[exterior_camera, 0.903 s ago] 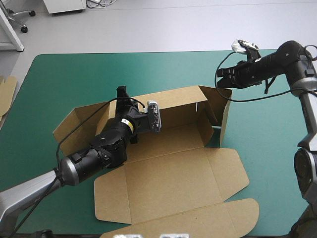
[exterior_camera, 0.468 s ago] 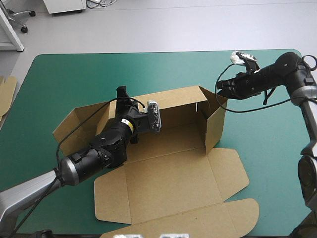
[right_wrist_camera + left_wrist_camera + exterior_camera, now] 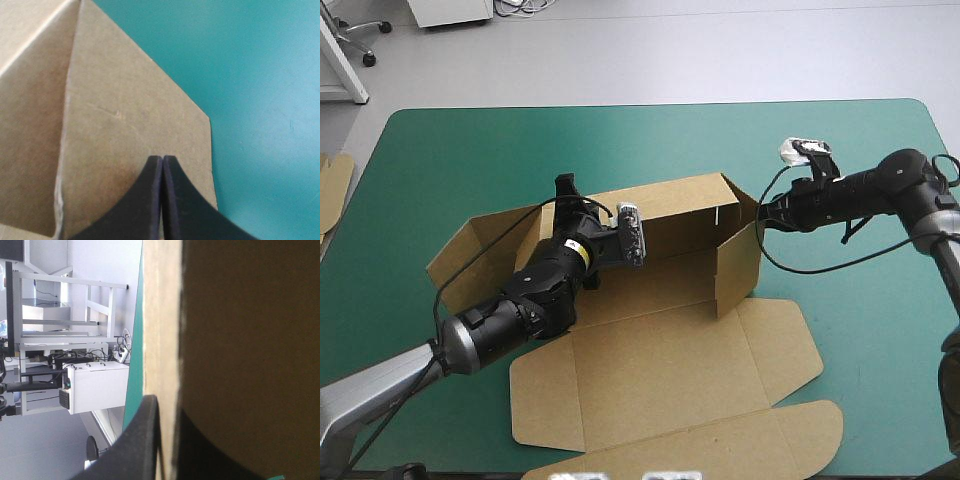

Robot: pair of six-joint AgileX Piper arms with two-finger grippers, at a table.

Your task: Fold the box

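box [image 3: 660, 340] sits mid-bench on teal-green cover [image 3: 450, 150], brown board, part raised. back wall [image 3: 670, 205] stands along 12 o'clock side. lid [image 3: 660, 370] lies flat toward 6 o'clock, reaching the near edge. 3 o'clock end flap [image 3: 738, 265] is upright, angled in toward box floor. 9 o'clock end flap [image 3: 470, 250] leans outward, partly hidden by arm.

left gripper [image 3: 565, 190] comes in from 8 o'clock, across box floor, and is clamped on back wall nr its 9 o'clock end. wrist view: wall's top edge runs betw. the black fingers [image 3: 142, 440], nearly closed on the sheet.

right gripper [image 3: 763, 212] is at 3 o'clock of box, fingers pressed together to one point [image 3: 163, 159], tip against outer face of 3 o'clock end flap [image 3: 125, 115] nr its upper corner. holds nothing.

spare board [image 3: 332, 190] pokes in at bench's 9 o'clock edge, well apart from box.
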